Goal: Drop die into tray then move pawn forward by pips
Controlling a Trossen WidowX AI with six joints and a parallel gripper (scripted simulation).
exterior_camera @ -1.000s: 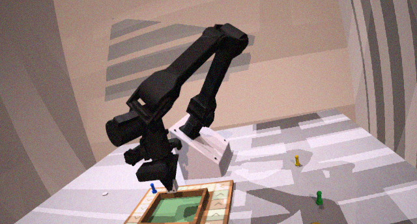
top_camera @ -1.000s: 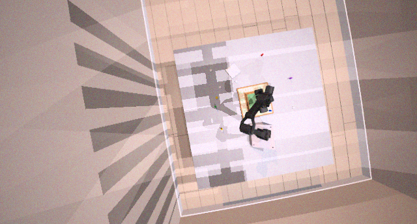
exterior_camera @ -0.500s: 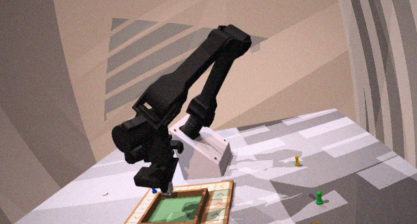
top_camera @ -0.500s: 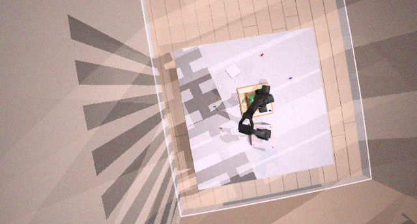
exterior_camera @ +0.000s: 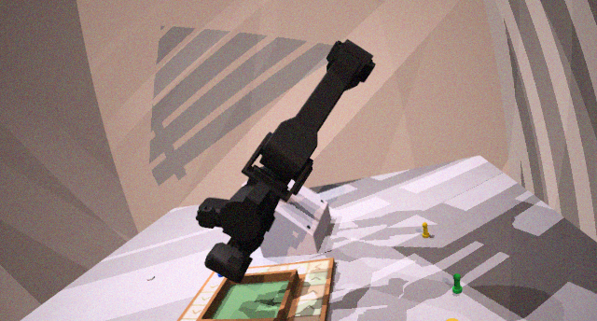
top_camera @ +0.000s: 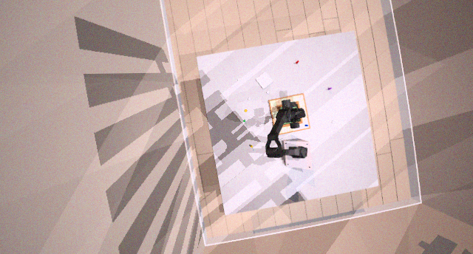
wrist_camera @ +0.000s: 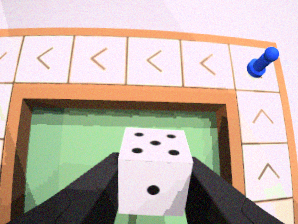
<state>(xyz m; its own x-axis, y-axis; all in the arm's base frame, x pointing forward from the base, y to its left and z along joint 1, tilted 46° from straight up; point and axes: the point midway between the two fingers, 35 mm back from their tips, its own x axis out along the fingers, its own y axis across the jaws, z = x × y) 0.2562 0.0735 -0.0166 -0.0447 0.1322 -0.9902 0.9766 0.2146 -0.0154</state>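
— While the arm (exterior_camera: 298, 139) leans out over the board (wrist_camera: 153, 63), what's in the jaws?

— The white die (wrist_camera: 154, 171), pinched by its sides between the two black fingers. Five pips face up and a single pip faces the wrist camera.

— And where does that put it?

— Above the green dice tray (wrist_camera: 67, 143), inside its wooden rim, not touching the felt as far as I can tell.

— The pawn?

— The blue pawn (wrist_camera: 262, 62) is on the corner square of the ring, where the row of left-pointing arrows meets the column pointing up. It looks tilted from the wrist view.

— Anything else on the tabletop (exterior_camera: 466, 204)?

— A yellow pawn (exterior_camera: 424, 230) and a green pawn (exterior_camera: 457, 284), well apart from the board.
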